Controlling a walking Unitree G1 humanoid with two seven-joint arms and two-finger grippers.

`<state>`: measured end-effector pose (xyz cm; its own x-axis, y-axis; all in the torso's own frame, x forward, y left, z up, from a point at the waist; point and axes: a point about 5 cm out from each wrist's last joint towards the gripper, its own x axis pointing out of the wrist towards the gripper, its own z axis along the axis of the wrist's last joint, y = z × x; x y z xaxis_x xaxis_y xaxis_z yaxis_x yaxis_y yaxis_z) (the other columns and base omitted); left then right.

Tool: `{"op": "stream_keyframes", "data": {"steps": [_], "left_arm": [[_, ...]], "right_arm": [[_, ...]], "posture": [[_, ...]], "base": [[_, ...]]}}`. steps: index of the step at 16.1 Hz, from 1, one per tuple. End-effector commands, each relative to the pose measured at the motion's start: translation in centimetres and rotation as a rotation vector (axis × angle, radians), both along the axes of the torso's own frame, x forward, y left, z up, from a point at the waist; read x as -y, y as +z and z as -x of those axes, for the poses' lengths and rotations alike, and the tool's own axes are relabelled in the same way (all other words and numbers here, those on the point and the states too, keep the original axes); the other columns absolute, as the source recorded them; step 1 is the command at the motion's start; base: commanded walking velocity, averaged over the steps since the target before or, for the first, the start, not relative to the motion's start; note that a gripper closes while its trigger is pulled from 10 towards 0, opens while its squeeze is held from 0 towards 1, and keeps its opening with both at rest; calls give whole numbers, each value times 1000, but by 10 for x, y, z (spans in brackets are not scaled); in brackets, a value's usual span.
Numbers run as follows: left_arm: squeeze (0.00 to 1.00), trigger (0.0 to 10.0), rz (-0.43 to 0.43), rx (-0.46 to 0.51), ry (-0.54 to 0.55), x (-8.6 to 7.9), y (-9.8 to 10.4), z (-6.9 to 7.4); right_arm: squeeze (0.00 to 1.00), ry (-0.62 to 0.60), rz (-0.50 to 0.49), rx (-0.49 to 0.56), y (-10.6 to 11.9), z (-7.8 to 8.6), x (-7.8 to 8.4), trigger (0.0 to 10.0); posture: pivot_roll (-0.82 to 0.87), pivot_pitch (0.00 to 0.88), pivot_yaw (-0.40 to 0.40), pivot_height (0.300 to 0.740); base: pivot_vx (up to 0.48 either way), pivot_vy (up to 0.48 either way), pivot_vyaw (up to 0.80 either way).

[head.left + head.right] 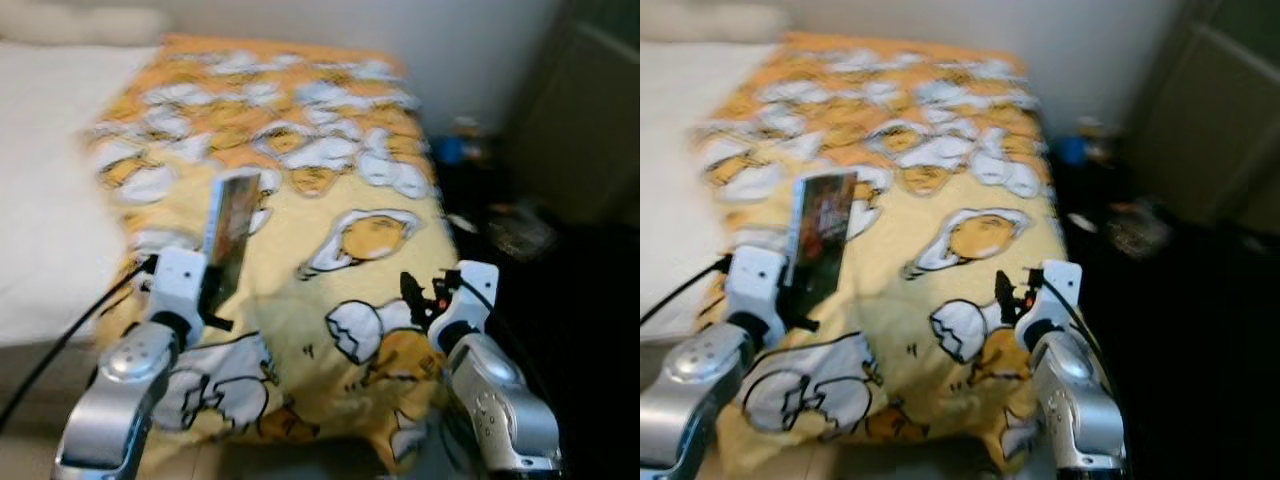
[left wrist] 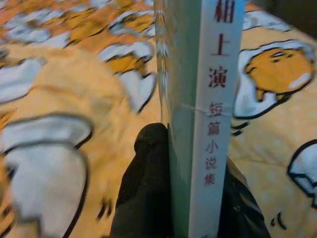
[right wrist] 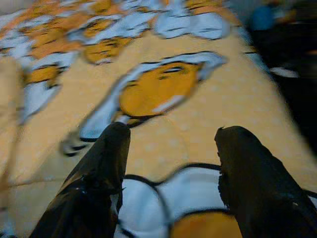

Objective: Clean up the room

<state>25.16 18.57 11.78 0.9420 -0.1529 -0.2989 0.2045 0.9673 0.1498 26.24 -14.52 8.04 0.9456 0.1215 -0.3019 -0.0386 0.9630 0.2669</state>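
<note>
One thin green-and-white paperback book [image 1: 230,232] clamped upright in left pincer [image 2: 190,198], lifted clear above yellow egg-print blanket [image 1: 340,180] on bed, probably for carrying off to storage. Right pincer [image 3: 171,163] spread wide, empty, hovering over same blanket, seemingly kept free.

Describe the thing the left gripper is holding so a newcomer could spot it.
Over the bed's yellow blanket printed with cartoon eggs, the left gripper holds a thin book upright. It has a dark cover and a white spine with red Chinese characters, the one hard, flat thing above the soft bedding.
</note>
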Motion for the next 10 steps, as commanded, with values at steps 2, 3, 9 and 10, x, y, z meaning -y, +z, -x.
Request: {"op": "stream_keyframes", "data": {"steps": [2,3,9,10], "left_arm": [[0,10000,5,51,-32,7,10,-5],[0,10000,4,53,-28,5,11,-5],[0,10000,-12,54,-40,4,13,-7],[0,10000,-12,53,-41,4,13,-7]], "right_arm": [[0,-24,16,18,6,-3,8,10000],[0,-31,11,18,5,-3,8,10000],[0,-41,14,22,6,-4,7,10000],[0,-36,16,24,6,-4,6,10000]], "posture": [[-79,0,-50,740],[-80,0,-49,740],[-75,0,-45,740],[-76,0,-44,740]], "base": [[0,356,-775],[0,360,-481],[0,367,0],[0,364,0]]}}
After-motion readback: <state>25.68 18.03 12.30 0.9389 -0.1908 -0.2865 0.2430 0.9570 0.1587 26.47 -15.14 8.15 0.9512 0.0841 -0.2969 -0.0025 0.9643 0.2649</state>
